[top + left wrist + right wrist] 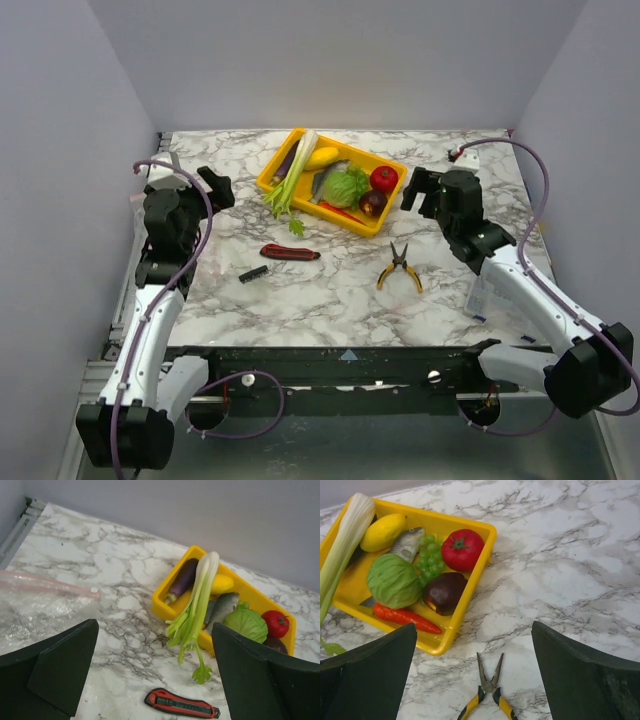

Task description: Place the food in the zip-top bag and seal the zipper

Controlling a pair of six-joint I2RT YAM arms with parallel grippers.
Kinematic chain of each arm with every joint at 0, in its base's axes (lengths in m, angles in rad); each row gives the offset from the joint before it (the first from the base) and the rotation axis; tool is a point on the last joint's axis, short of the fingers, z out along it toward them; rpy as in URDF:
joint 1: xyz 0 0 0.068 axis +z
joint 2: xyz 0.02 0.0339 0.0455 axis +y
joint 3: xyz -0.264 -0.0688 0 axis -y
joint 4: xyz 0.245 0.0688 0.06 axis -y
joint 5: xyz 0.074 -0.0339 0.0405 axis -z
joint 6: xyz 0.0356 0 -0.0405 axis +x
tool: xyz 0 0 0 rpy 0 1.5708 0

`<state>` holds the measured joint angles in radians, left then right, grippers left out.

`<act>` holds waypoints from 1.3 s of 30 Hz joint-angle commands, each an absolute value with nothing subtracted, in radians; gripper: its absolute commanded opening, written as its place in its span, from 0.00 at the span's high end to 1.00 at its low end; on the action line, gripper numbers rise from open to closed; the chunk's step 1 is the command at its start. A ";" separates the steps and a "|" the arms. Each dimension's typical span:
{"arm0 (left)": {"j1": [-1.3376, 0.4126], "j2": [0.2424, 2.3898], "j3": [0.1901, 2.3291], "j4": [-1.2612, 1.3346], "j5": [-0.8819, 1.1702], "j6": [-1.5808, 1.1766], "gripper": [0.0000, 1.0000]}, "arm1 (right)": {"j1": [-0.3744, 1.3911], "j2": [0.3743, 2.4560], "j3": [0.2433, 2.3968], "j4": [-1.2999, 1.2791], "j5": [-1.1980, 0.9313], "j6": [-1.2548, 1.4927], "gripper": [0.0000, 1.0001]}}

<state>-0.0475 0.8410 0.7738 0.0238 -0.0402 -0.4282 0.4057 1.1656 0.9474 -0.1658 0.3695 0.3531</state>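
I see a smooth, marble-look table (330, 290), a shiny yellow plastic tray (158, 600), and a crinkly clear plastic zip-top bag (35, 615).

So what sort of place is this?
Probably a robot test booth, not a kitchen: a marble-patterned tabletop boxed in by plain grey walls, two white robot arms bolted at its edge, toy foods in a yellow plastic tray.

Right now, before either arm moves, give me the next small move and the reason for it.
Probably lower the left gripper onto the zip-top bag near its zipper and grip the mouth. It and the right gripper are open and empty, the bag lies just left of it, and all the food sits in the yellow tray.
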 commanded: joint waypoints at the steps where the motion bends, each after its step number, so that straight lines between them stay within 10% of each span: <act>1: -0.041 0.991 0.892 -0.214 -0.097 -0.469 0.02 | 0.438 1.188 0.975 -0.197 0.370 0.399 0.00; 16: 0.003 1.544 1.314 -0.699 -0.218 -0.414 0.01 | 0.438 1.247 1.003 -0.311 0.222 0.467 0.00; 39: -0.127 1.887 1.407 -0.877 -0.523 -0.351 0.12 | 0.439 1.159 0.950 -0.262 0.140 0.473 0.00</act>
